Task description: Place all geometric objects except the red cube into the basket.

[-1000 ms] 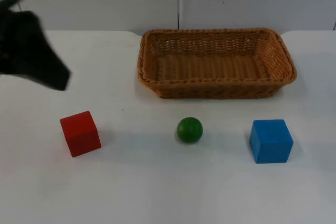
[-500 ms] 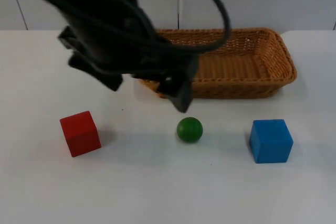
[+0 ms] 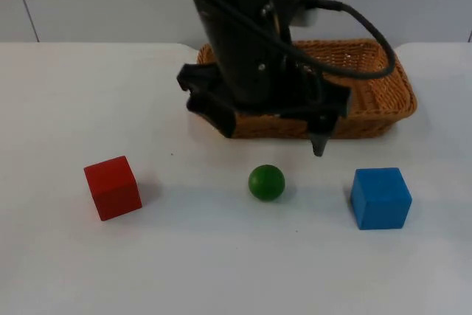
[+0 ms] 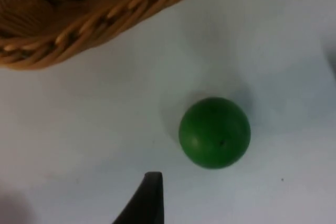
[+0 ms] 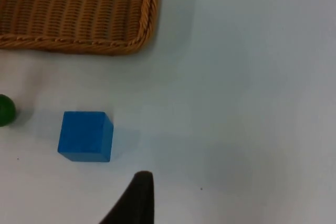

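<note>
A green ball (image 3: 266, 182) lies on the white table in front of the wicker basket (image 3: 391, 82). The ball (image 4: 214, 132) also shows in the left wrist view, next to the basket's rim (image 4: 79, 30). My left gripper (image 3: 270, 136) hangs open over the basket's front wall, just above and behind the ball, with nothing held. A blue cube (image 3: 380, 197) sits right of the ball, and a red cube (image 3: 112, 187) sits to its left. In the right wrist view the blue cube (image 5: 85, 136) lies on the table between my right gripper (image 5: 137, 192) and the basket (image 5: 73, 19).
The basket has nothing inside it that I can see. The left arm covers its left half in the top view. Bare white table lies along the front edge and around the three objects.
The left arm swung in from the upper left, crossed over the table and now hangs over the basket's front, above the green ball. The three objects stayed put.
</note>
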